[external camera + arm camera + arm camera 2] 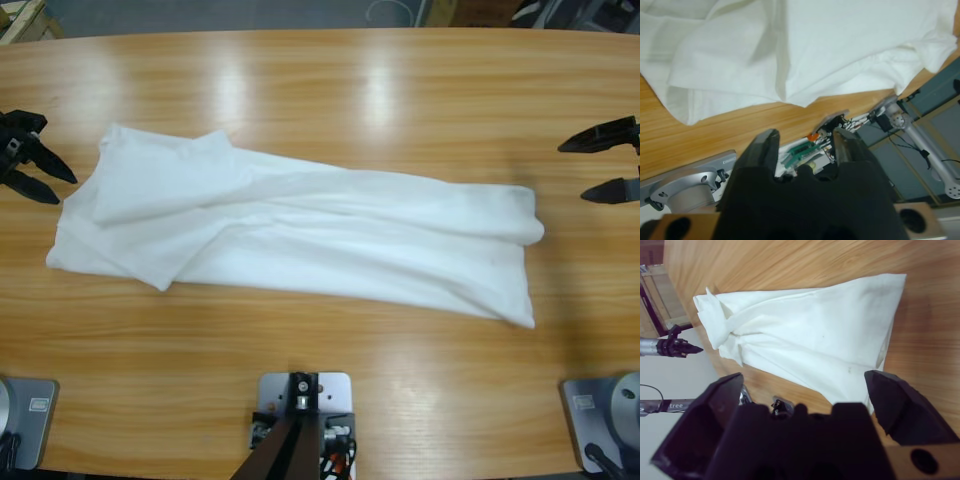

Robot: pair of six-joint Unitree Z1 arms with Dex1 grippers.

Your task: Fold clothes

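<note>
You are looking down on a white T-shirt (300, 232) lying folded into a long band across the middle of the wooden table (330, 90), running from the left of the frame down toward the lower right. Its left end is lying in loose, overlapping layers, with one flap (165, 175) folded back over the rest, while its right end is finishing in a squarer edge (520, 260) near the right of the frame. At the left edge of the high view, the left gripper (45, 178) is sitting just beside the bunched end of the shirt, apart from the cloth, with its two black jaws spread and nothing between them. In the left wrist view, that gripper (805, 142) is pointing along the table edge, with the shirt (805, 45) filling the upper part of the frame and bare wood showing between the cloth and the jaws. At the right edge of the high view, the right gripper (598, 165) is hanging near the shirt's squarer end, also clear of it, with its jaws standing wide apart and empty. In the right wrist view, the right gripper (805, 385) is facing down the length of the shirt (815, 335), and the other gripper (682, 347) is showing small at the left of the frame, beside the far end of the cloth.
</note>
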